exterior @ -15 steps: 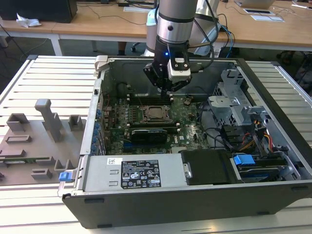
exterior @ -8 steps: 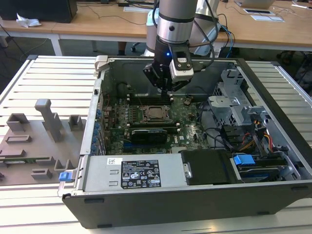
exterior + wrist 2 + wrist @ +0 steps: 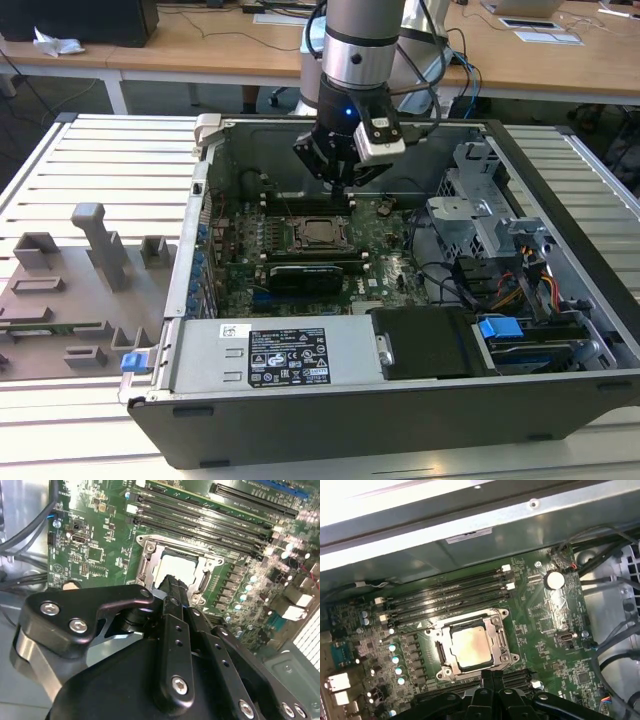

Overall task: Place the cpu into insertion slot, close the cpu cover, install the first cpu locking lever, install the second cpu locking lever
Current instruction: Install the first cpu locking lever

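The cpu [image 3: 321, 233] lies flat in the insertion slot [image 3: 299, 234] in the middle of the green motherboard [image 3: 385, 262]. Its pale metal top shows in both wrist views [image 3: 471, 647] [image 3: 178, 568]. The slot's metal frame [image 3: 499, 626] [image 3: 145, 560] lies down around the chip's edges. My gripper [image 3: 341, 186] hangs above the board, just behind the slot in the exterior view. Its black fingers [image 3: 488, 682] [image 3: 173, 591] are pressed together, shut on nothing, with the tips a short way off the chip.
The open computer case [image 3: 330, 405] walls the board in on all sides. Long black memory slots [image 3: 445, 600] run beside the socket. A drive cage [image 3: 470, 225] and cables [image 3: 500, 290] fill the exterior view's right. Grey fixtures [image 3: 100, 245] stand on the table outside.
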Robot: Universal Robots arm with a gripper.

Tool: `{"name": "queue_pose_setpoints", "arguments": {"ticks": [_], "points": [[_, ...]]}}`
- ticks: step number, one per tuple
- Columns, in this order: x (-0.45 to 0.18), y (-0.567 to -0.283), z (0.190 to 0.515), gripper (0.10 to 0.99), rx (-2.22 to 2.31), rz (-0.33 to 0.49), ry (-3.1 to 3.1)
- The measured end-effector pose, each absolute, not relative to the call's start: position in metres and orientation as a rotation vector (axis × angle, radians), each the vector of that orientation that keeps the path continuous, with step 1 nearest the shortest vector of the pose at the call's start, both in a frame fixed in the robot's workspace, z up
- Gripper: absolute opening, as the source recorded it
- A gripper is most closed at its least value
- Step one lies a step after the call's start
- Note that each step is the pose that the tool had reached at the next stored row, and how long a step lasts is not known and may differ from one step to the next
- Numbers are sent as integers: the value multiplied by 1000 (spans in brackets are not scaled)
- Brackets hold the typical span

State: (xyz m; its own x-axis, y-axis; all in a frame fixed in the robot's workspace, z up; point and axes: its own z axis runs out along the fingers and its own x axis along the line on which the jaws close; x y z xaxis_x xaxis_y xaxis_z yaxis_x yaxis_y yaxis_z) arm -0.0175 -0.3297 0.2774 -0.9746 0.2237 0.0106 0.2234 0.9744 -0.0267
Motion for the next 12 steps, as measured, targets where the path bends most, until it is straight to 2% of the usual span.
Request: {"name": "queue_pose_setpoints", "arguments": {"ticks": [2, 7, 12], "points": [[-18, -330, 277, 106, -313, 35, -3112], [-18, -330, 277, 106, -233, -67, -3113], [-18, -330, 277, 106, -66, -87, -3116]]}}
